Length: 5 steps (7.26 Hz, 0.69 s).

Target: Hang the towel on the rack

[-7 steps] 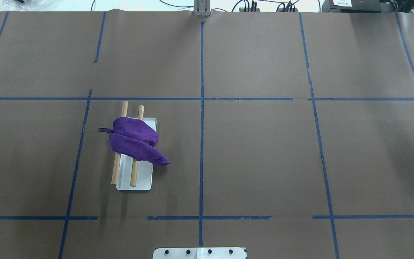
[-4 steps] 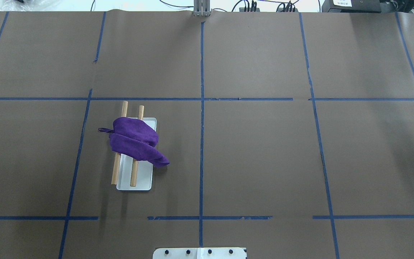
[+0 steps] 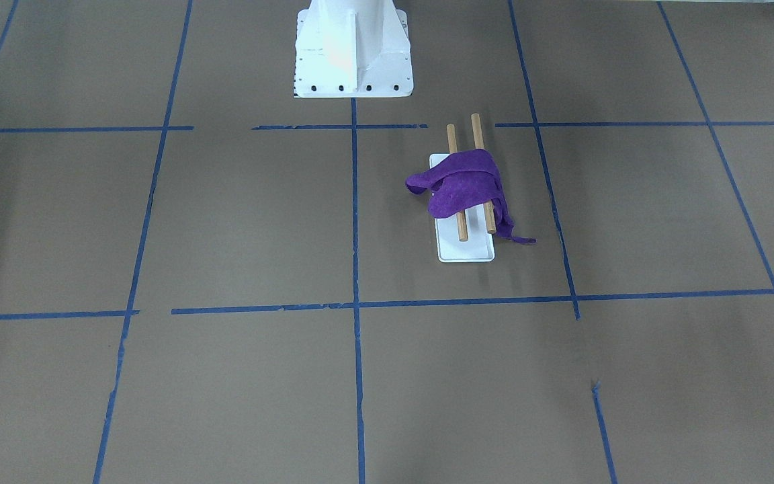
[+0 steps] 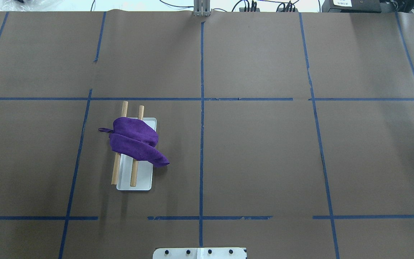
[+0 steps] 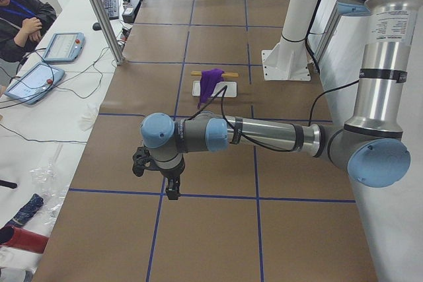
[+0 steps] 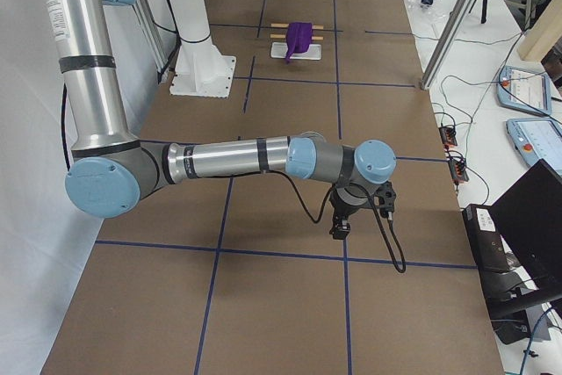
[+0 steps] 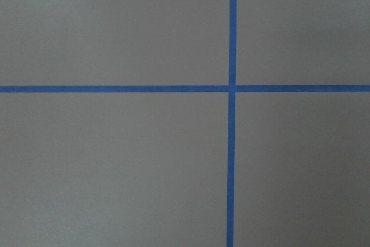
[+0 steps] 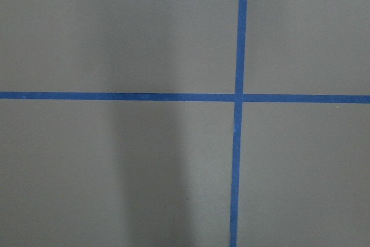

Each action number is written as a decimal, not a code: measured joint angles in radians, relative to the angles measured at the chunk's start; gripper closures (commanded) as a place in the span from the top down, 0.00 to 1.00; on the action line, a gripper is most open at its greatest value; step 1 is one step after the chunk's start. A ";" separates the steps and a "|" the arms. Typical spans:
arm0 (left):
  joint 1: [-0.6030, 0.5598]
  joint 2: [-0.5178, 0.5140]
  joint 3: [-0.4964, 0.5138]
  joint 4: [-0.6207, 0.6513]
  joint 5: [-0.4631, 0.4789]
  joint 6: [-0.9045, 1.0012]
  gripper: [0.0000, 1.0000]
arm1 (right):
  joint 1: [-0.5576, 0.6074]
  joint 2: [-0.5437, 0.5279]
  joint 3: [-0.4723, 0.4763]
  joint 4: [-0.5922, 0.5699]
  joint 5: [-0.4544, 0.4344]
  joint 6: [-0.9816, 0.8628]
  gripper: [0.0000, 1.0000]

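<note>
A purple towel [image 4: 133, 142] lies crumpled across both brown wooden rods [image 4: 114, 172] of the rack, whose white base [image 4: 144, 180] sits left of the table's middle. One towel end hangs past the base's right side. The towel [image 3: 464, 185] and the rack base [image 3: 467, 250] also show in the front view. Both arms are away from the rack. My left gripper [image 5: 170, 189] hangs over the table's left end, and my right gripper [image 6: 338, 230] over its right end. Each shows only in a side view, so I cannot tell if it is open or shut.
The white robot pedestal [image 3: 352, 47] stands at the table's near edge by the rack. Blue tape lines [image 4: 201, 108] divide the brown table. An operator [image 5: 20, 21] sits with tablets [image 5: 33, 80] beyond the far edge. Cables and a laptop [image 6: 527, 217] lie there too.
</note>
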 measured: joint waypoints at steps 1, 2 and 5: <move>0.000 0.001 -0.003 0.000 -0.003 0.000 1.00 | 0.024 -0.028 -0.003 0.055 -0.019 -0.012 1.00; 0.000 0.001 -0.004 0.000 -0.003 0.000 1.00 | 0.048 -0.069 -0.005 0.132 -0.028 -0.021 1.00; 0.000 0.000 -0.005 0.000 -0.004 -0.003 1.00 | 0.077 -0.137 -0.004 0.208 -0.032 -0.023 1.00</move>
